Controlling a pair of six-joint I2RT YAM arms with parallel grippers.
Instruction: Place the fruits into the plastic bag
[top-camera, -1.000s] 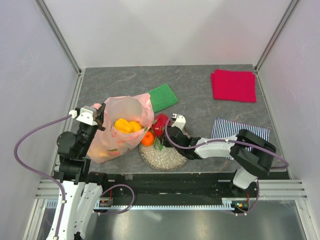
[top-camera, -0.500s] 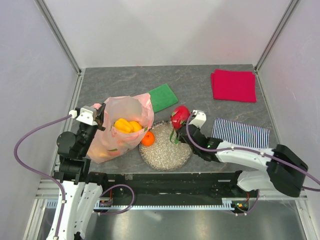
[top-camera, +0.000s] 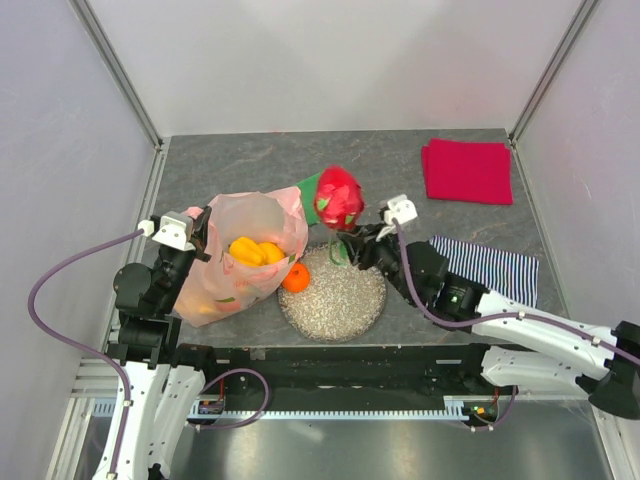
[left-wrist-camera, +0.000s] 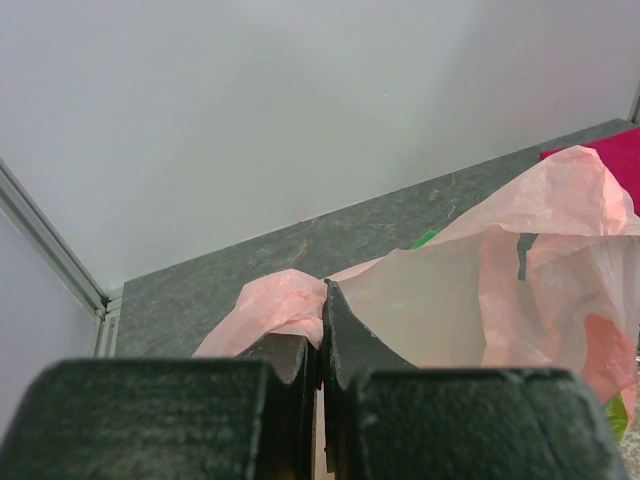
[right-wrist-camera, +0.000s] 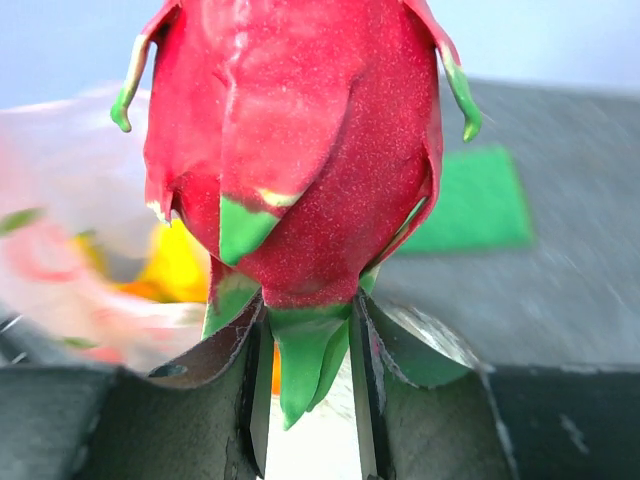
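The pale pink plastic bag (top-camera: 240, 262) stands open at the left, with rounded yellow fruits inside. My left gripper (top-camera: 200, 232) is shut on the bag's rim (left-wrist-camera: 290, 300) and holds it up. An orange fruit (top-camera: 295, 277) lies between the bag and the speckled plate (top-camera: 335, 300). My right gripper (top-camera: 345, 240) is shut on the green stem of a red dragon fruit (top-camera: 338, 196), held in the air above the plate's far edge, just right of the bag's mouth. The fruit fills the right wrist view (right-wrist-camera: 295, 150).
A green cloth (top-camera: 318, 187) lies behind the dragon fruit. A red folded cloth (top-camera: 467, 171) is at the back right. A striped cloth (top-camera: 490, 262) lies under my right arm. Walls enclose the table on three sides.
My right gripper has lifted the red dragon fruit off the plate, up and away from me, then left toward the bag. The left gripper and bag have not moved.
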